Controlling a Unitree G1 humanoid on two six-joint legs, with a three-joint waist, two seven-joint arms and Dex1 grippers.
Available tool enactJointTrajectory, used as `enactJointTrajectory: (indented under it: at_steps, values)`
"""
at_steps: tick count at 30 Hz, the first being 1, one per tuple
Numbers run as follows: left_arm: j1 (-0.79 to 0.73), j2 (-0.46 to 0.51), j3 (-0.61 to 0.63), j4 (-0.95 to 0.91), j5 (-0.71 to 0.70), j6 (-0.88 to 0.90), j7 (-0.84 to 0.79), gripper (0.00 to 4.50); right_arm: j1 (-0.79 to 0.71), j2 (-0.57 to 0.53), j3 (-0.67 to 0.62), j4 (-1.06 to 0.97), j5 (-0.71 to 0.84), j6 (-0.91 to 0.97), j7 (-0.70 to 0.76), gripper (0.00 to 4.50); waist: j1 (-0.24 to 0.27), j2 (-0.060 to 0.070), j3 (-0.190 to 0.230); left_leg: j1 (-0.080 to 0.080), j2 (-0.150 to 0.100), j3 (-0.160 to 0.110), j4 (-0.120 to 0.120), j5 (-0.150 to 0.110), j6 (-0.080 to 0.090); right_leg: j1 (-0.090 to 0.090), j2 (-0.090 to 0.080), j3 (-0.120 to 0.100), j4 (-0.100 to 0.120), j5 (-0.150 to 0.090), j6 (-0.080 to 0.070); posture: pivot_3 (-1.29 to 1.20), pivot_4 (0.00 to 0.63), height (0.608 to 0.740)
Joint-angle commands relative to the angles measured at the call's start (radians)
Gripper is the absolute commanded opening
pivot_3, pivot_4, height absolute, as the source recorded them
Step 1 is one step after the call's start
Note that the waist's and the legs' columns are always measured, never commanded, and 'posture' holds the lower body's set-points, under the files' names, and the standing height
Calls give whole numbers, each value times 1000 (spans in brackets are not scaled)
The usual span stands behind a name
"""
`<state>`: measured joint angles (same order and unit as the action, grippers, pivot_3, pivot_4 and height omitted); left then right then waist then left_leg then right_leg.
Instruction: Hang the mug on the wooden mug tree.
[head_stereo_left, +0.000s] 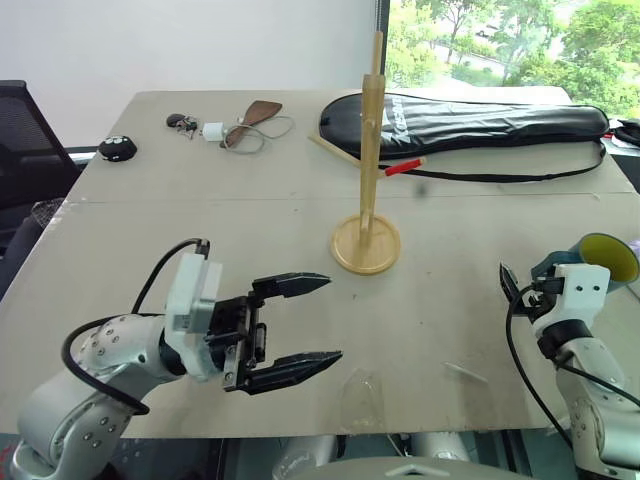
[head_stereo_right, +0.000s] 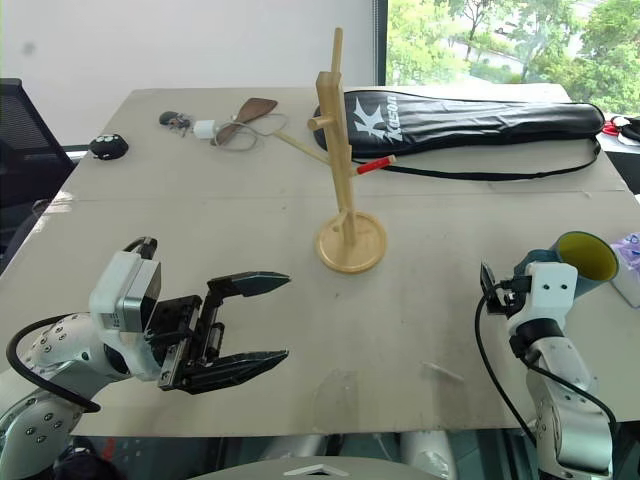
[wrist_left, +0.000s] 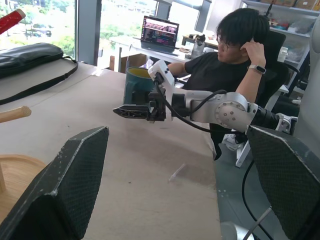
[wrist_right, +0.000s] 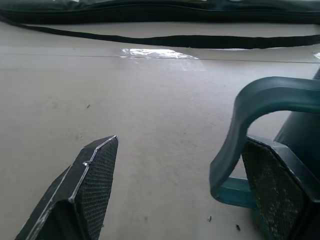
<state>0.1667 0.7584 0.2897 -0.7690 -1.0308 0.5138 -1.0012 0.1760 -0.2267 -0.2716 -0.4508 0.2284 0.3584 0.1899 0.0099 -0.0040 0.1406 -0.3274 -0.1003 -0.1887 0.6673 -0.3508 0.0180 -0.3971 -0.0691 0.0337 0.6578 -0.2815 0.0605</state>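
Note:
The teal-blue mug (head_stereo_left: 600, 258) with a yellow inside stands upright near the table's right edge. My right gripper (wrist_right: 180, 140) is level at it and open. The mug's handle (wrist_right: 250, 120) curves between the fingers, and one finger (wrist_right: 280, 195) sits in the loop against the mug's wall. The other finger (wrist_right: 85, 195) is well off to the side over bare table. The wooden mug tree (head_stereo_left: 372, 130) stands on its round base (head_stereo_left: 365, 245) mid-table. My left gripper (head_stereo_left: 333, 320) hovers at the front left, open and holding nothing, pointing toward the right.
A long black racket bag (head_stereo_left: 480, 122) with a strap lies behind the tree, which has a red-tipped peg. Keys, a charger with cable (head_stereo_left: 230, 132) and a black object (head_stereo_left: 117, 148) lie at the far left. A person (wrist_left: 235, 60) sits beyond the table's right edge.

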Motion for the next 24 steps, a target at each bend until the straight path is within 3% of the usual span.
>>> enactJointTrajectory:
  at_steps: [1, 5, 6, 12, 14, 19, 24]
  values:
    - [20, 13, 41, -44, -22, -24, -8, 4500, -17, -1, -12, -7, -9, -17, -22, 2537, 0, 0, 0, 0, 0, 0, 0, 0, 0, 0, 0, 0, 0, 0, 0, 0, 150, 740]
    - [41, 11, 46, -69, -22, -29, 4, 4500, -23, -2, -8, -3, -17, -16, -34, 369, -1, 0, 0, 0, 0, 0, 0, 0, 0, 0, 0, 0, 0, 0, 0, 0, 150, 740]
    - [44, 11, 46, -73, -22, -30, 6, 4500, -23, -1, -7, -3, -18, -15, -36, 83, -1, 0, 0, 0, 0, 0, 0, 0, 0, 0, 0, 0, 0, 0, 0, 0, 150, 740]
    - [45, 11, 34, -127, -42, -23, 68, 4500, -27, -38, 0, -63, 29, 26, 19, 83, -3, 1, 0, 0, 0, 0, 0, 0, 0, 0, 0, 2, 0, 0, 0, 0, 150, 740]
    - [47, -3, 34, -140, -53, -29, 110, 4500, -78, -139, 10, -134, 130, 102, 146, 83, -8, 2, 1, 0, 0, 1, 0, 0, 0, 0, 0, 4, 0, 0, 0, 0, 150, 740]
    - [69, -75, 44, -120, -55, -81, 157, 4500, -336, -385, 32, -163, 345, 316, 341, 83, -25, 1, 0, 1, 1, 3, 0, 0, 0, 0, 0, 6, 0, 0, 0, 0, 150, 740]
    - [87, -125, 60, -105, -57, -147, 124, 4500, -587, -483, 142, -60, 404, 428, 442, 83, -16, -1, 1, -1, 2, 1, -1, 0, 0, 0, 0, 2, -3, 0, 0, 0, 150, 740]
